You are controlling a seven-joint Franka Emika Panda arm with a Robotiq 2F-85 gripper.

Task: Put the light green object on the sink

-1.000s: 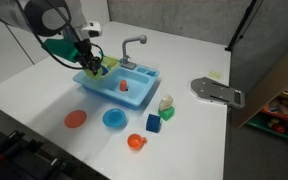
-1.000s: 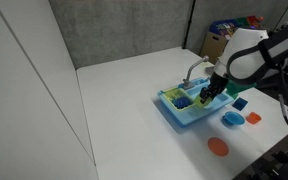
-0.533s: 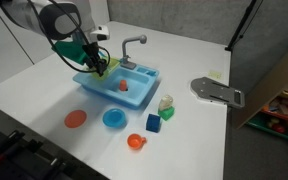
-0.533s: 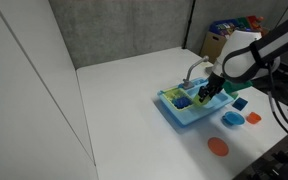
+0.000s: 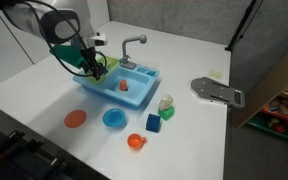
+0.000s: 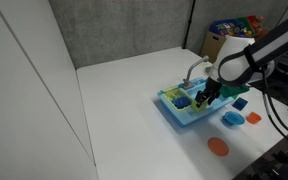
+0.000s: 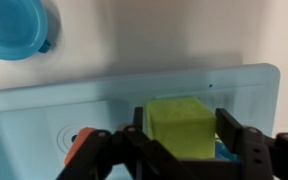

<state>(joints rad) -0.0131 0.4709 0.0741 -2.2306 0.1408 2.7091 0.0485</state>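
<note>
Over the side section of the one sink (image 5: 106, 93), the single gripper (image 5: 95, 67) hangs low. Its two fingers (image 7: 140, 132) are opening on opposite sides of the one light green piece (image 7: 182, 128). The wrist view shows the piece close above the sink's light blue surface; whether it touches cannot be told. One grey faucet (image 5: 131, 45) stands at the sink's back edge, and one small red piece (image 5: 123, 86) lies in the basin.

On the white table (image 5: 39, 95) in front of the sink lie one orange disc (image 5: 75, 119) and one blue dish (image 5: 114, 119), side by side. Near them are one orange round toy (image 5: 136, 142) and two cubes, one dark green (image 5: 154, 124) and one blue (image 5: 167, 113), just beside each other. One grey flat tool (image 5: 217, 92) lies well apart.
</note>
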